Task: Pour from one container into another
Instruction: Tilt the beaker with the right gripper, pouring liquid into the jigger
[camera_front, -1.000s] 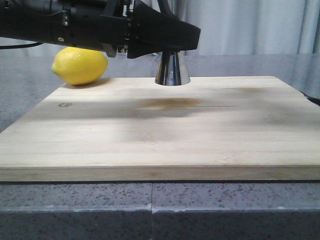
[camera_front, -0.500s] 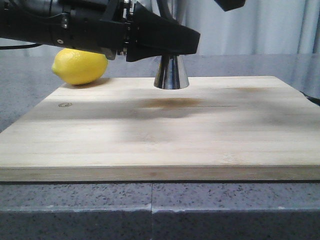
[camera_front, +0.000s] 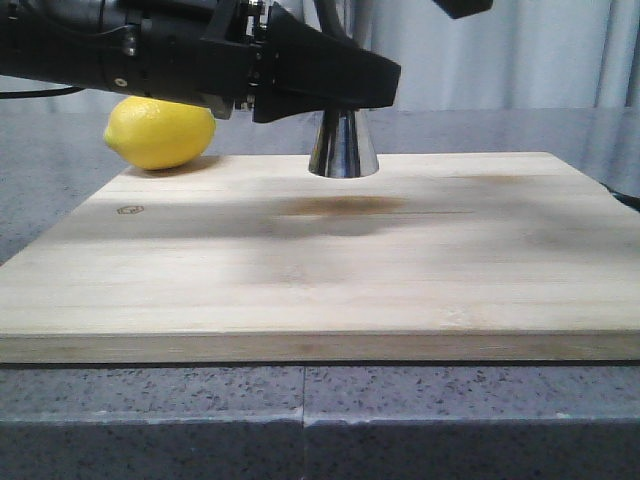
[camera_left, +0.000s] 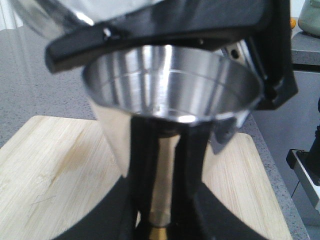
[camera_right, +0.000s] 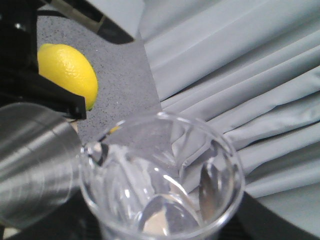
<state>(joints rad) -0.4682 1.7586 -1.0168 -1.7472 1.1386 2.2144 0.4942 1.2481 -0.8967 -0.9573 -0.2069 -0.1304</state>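
Both containers are being held: left fingers (camera_left: 160, 220) are clamping the jigger (camera_front: 343, 143) in the air over the board; right fingers, unseen, are apparently carrying the beaker (camera_right: 162, 175) above. Misaligned lip could be spilling outside the jigger.

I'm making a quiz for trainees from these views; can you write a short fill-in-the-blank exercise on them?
1. The left end effector is shut on the steel ____.
2. The jigger is held above the wooden ____.
3. The yellow fruit behind the board is a ____.
4. The beaker in the right wrist view is made of clear ____.

Missing words: jigger; board; lemon; glass
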